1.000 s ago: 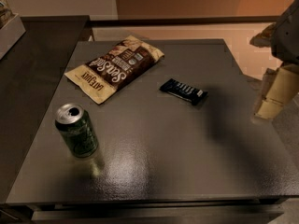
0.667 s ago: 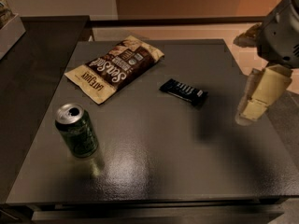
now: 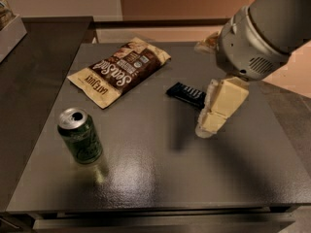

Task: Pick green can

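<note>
The green can [image 3: 80, 136] stands upright near the front left of the dark grey table [image 3: 155, 178]; it is dark green with pale markings and a silver top with a dark mouth hole. My gripper [image 3: 215, 109], with cream-coloured fingers [image 3: 224, 100], hangs from the large grey arm [image 3: 265, 28] over the right middle of the table. It is well to the right of the can and holds nothing that I can see.
A flat dark blue candy bar [image 3: 185, 93] lies just left of the gripper. A brown and cream snack bag [image 3: 120, 69] lies at the back left. A dark counter [image 3: 34, 76] adjoins the table's left side.
The arm and gripper have moved left, in from the table's right edge toward its middle, now beside the candy bar. The can, bag and bar have not moved.
</note>
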Action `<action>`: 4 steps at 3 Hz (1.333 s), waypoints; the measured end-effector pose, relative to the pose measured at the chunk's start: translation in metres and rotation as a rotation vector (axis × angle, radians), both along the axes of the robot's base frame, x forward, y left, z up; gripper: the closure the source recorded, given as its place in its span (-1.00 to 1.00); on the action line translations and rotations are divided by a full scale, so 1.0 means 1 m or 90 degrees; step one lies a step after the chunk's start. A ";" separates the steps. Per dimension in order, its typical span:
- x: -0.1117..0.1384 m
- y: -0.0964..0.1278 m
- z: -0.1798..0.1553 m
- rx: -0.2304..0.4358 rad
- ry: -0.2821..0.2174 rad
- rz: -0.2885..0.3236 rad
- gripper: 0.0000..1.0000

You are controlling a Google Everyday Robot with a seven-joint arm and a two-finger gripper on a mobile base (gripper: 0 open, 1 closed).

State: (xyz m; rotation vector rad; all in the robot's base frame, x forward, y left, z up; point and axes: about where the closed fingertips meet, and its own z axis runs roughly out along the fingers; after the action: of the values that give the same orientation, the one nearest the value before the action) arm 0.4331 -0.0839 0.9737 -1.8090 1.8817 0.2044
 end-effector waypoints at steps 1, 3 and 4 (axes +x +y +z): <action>-0.003 0.039 -0.010 0.031 0.003 0.035 -1.00; -0.020 0.111 -0.027 0.073 0.025 0.112 -1.00; -0.029 0.142 -0.034 0.084 0.036 0.148 -1.00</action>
State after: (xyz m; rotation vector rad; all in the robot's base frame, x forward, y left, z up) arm 0.4044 0.0584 0.9397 -1.9446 1.6501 0.4563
